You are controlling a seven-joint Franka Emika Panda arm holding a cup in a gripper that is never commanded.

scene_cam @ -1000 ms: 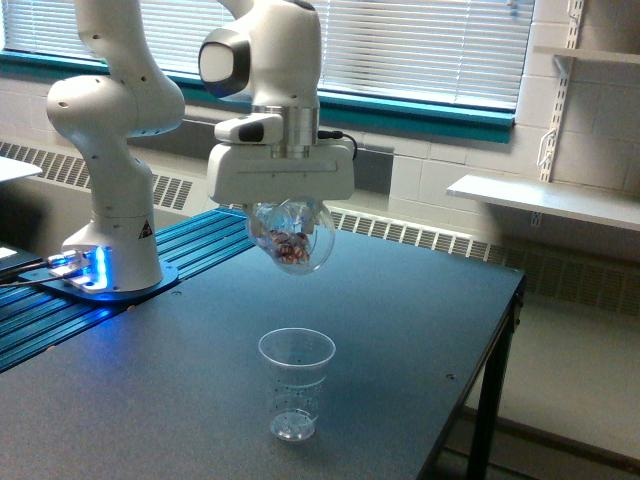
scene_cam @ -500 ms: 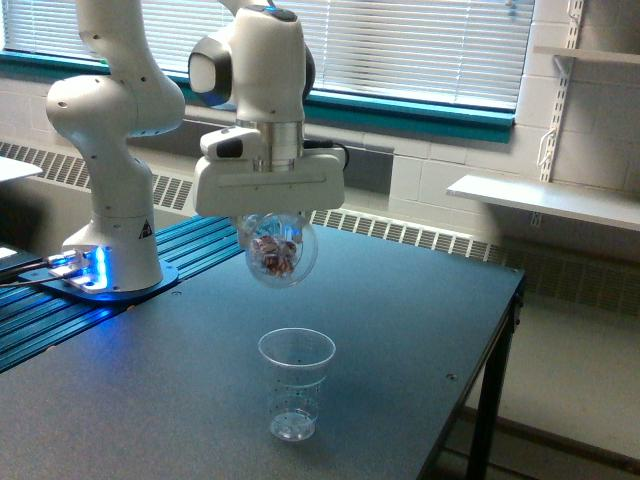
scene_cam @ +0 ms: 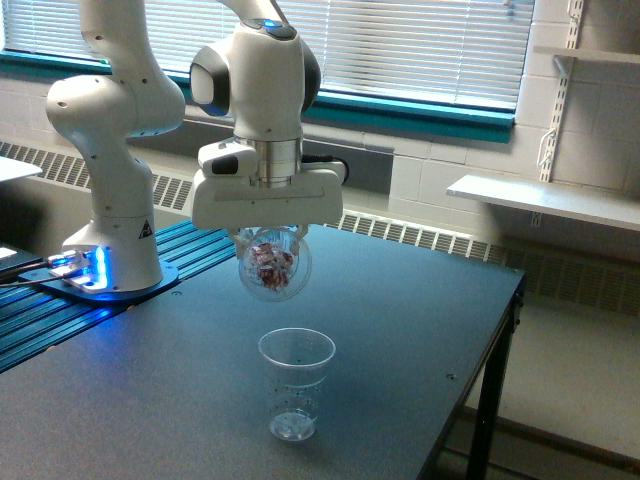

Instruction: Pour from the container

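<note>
The container [scene_cam: 273,265], a clear squat plastic cup with small reddish and white pieces inside, hangs under the white hand of the arm, tipped so its open mouth faces the camera. My gripper [scene_cam: 268,240] is shut on it, fingers mostly hidden behind the hand and cup. Below and a little toward the exterior view's right stands a narrower tapered clear cup [scene_cam: 296,383], upright on the dark table [scene_cam: 400,320], with a little clear matter at its bottom.
The arm's white base [scene_cam: 112,250] sits at the exterior view's left on a blue ribbed rail with a lit blue panel. The table's right edge [scene_cam: 490,360] drops to the floor. A wall shelf [scene_cam: 540,198] and radiator run behind.
The hand with the container has shifted toward the exterior view's left, turning as it went. The standing cup has not moved.
</note>
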